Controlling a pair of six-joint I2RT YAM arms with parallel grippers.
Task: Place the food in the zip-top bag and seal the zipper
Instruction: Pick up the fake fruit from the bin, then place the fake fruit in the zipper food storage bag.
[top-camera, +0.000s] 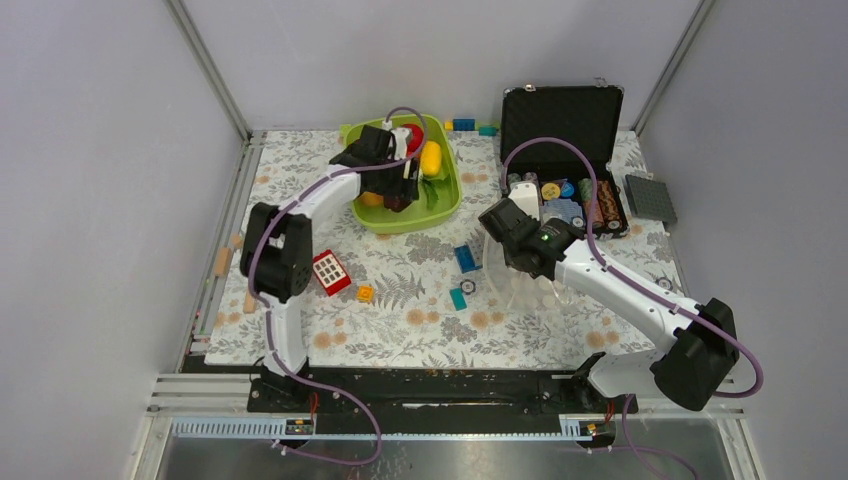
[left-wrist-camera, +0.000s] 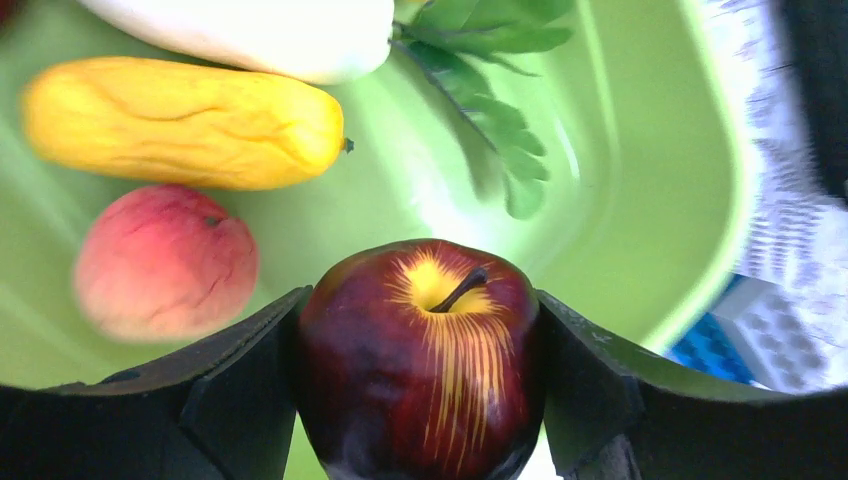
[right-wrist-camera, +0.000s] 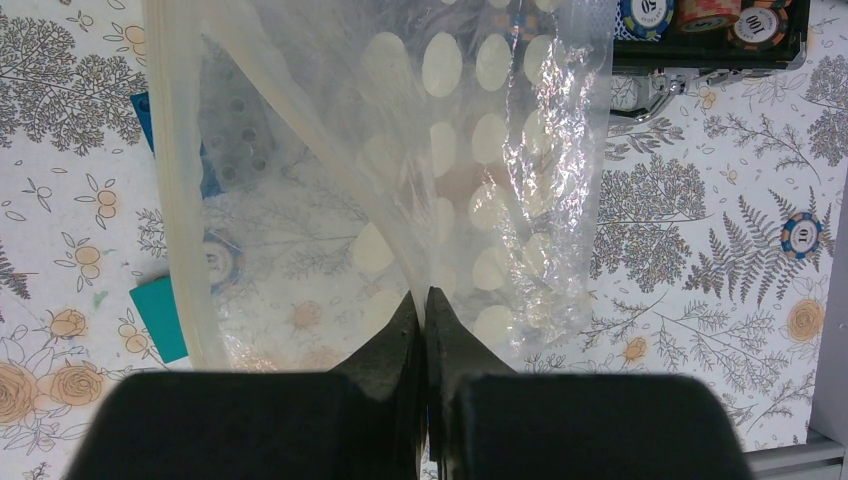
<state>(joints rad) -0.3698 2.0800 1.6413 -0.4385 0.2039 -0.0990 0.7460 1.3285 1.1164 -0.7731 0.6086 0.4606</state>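
With the left jaws clamped on the glossy apple (left-wrist-camera: 420, 360) in the green tray (left-wrist-camera: 640, 200), it could squirt free on lifting — and the zip-top bag (right-wrist-camera: 470, 150), pinched in the right jaws, may sag shut.

In the lower middle of the left wrist view, the dark maroon apple (left-wrist-camera: 420, 360) is smooth, glossy plastic. The black fingers (left-wrist-camera: 240, 400) at its sides are matt moulded plastic. The yellow piece (left-wrist-camera: 185, 122) at upper left is wrinkled and dull, and the peach (left-wrist-camera: 165, 262) below it looks matt, faintly velvety. The lime-green tray (left-wrist-camera: 640, 200) is shiny, smooth plastic.

In the right wrist view, the zip-top bag (right-wrist-camera: 500, 150) is clear, crinkled film. Its zipper (right-wrist-camera: 178, 220) along the left edge is cloudier and thicker. The floral cloth (right-wrist-camera: 700, 250) beneath looks matt.
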